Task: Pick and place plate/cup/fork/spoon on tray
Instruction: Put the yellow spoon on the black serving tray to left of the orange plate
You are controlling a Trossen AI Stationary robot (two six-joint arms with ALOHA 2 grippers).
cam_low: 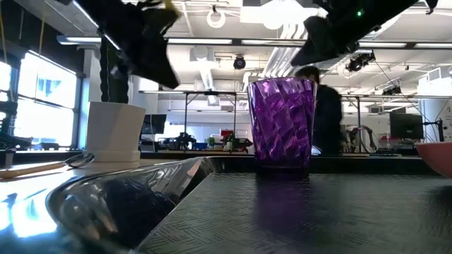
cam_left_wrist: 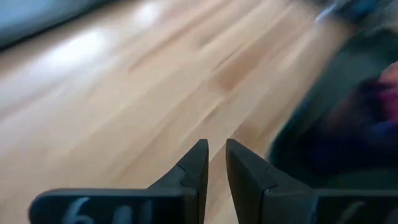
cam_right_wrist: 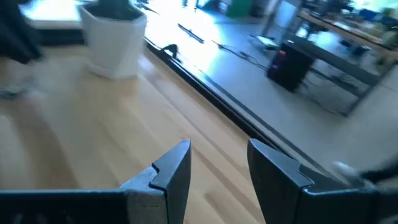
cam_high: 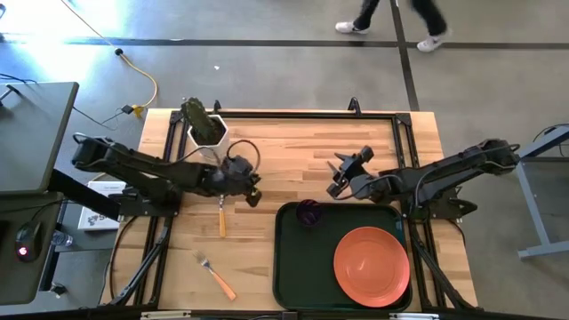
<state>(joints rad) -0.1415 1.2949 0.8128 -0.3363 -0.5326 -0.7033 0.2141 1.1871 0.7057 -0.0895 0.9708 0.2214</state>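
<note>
The left gripper (cam_high: pixel 252 190) hovers over bare wood just left of the table's centre, its fingers (cam_left_wrist: pixel 198 163) nearly together and holding nothing. Just to its left lies the spoon (cam_high: pixel 221 216), long axis running near to far, orange handle toward the near edge. The fork (cam_high: pixel 216 276) rests farther toward the near edge, slanted, tines pointing far-left — both lie on the left arm's side, so that arm is the nearer one for either. The right gripper (cam_high: pixel 342 174) hangs past the far rim of the tray (cam_high: pixel 283 267), its jaws parted and empty. On the tray, the cup (cam_high: pixel 308 212) stands upright in the far-left corner and the plate (cam_high: pixel 372 266) lies flat at the near right. A white pot (cam_high: pixel 207 134) sits at the far left.
</note>
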